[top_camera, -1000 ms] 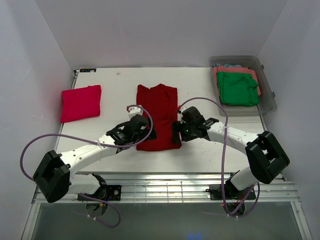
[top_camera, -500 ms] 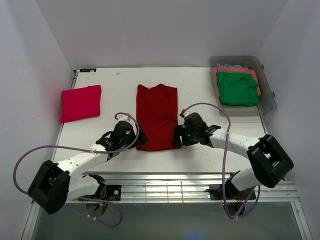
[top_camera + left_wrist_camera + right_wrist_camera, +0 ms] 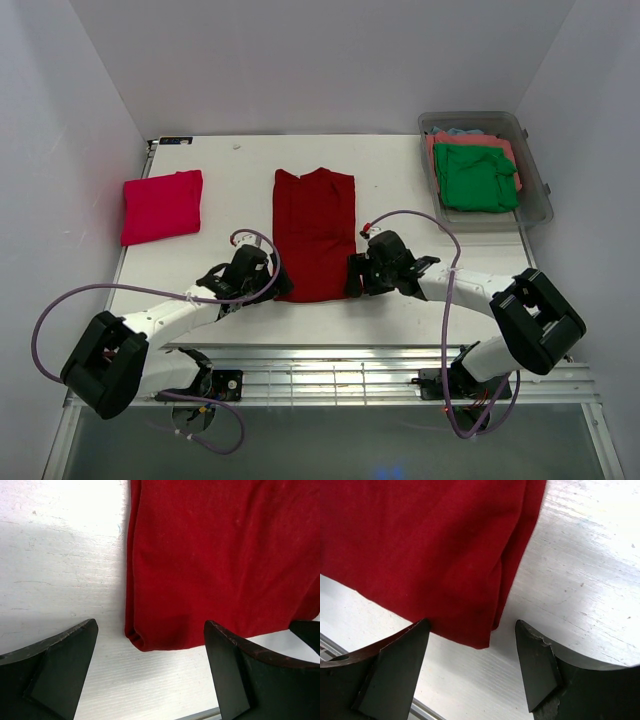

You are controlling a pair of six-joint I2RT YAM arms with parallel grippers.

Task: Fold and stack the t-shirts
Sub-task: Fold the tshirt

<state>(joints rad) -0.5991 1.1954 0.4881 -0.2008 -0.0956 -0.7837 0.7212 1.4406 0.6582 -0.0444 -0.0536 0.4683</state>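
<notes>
While the dark red t-shirt [image 3: 315, 235] lies at the middle of the table [image 3: 230, 165] as a long strip — not yet halved — the left gripper [image 3: 272, 283] and right gripper [image 3: 356, 277] straddle its near corners, jaws spread. A pinkish-red t-shirt [image 3: 161, 206] lies folded far left; a green t-shirt [image 3: 474, 177] and coral t-shirt [image 3: 470, 140] sit in the tub [image 3: 538, 195].

The dark red t-shirt [image 3: 314, 232] lies flat, folded lengthwise. Left of it: pinkish-red t-shirt [image 3: 161, 205], folded square. Right of it: green t-shirt [image 3: 473, 177] folded atop coral t-shirt [image 3: 480, 139].

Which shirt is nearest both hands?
The dark red t-shirt: open left hand and right hand frame its near corners. Pinkish-red t-shirt lies far left; green t-shirt and coral t-shirt, in the tub.
</notes>
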